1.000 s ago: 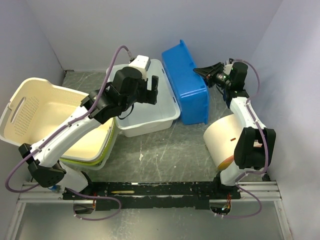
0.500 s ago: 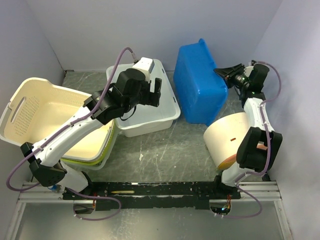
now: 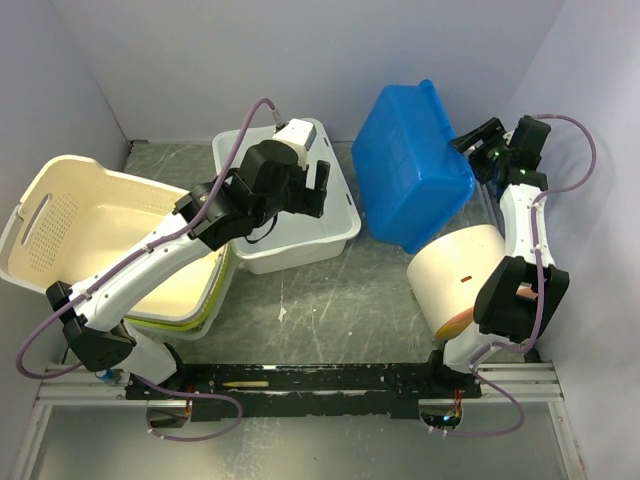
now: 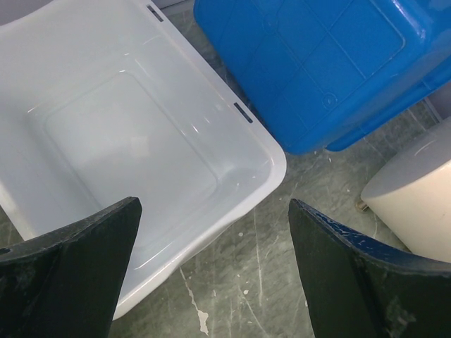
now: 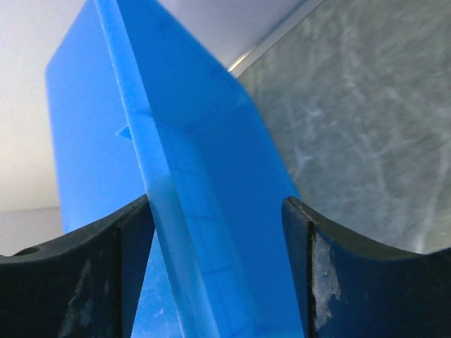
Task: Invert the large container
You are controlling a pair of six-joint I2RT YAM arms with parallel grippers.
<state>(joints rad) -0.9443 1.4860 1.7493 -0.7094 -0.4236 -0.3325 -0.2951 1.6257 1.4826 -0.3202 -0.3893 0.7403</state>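
Observation:
The large container (image 3: 95, 225) is the blue tub, tipped at the back right with its base showing. A cream basket with perforated walls and a cut-out handle sits tilted and mouth-up at the far left on a green-rimmed tub (image 3: 200, 318). Neither gripper touches it. My left gripper (image 3: 318, 190) hangs open over the white tub (image 3: 290, 235), well to the basket's right, and its wrist view shows that gripper (image 4: 213, 204) with nothing between its fingers. My right gripper (image 3: 478, 140) is at the back right, open. The rim of the tipped blue tub (image 5: 169, 211) passes loosely between its jaws, as the right wrist view of the gripper (image 5: 217, 204) shows.
The blue tub (image 3: 415, 165) leans base-up at the back, against the wall side. A cream cylinder (image 3: 455, 275) lies beside the right arm's base. The white tub (image 4: 127, 127) stands mouth-up between the basket and the blue tub. Side walls stand close on both sides.
The blue tub has tipped over to the right and now shows its base. My right gripper swung right with its rim, then opened. The left gripper drifted slightly right.

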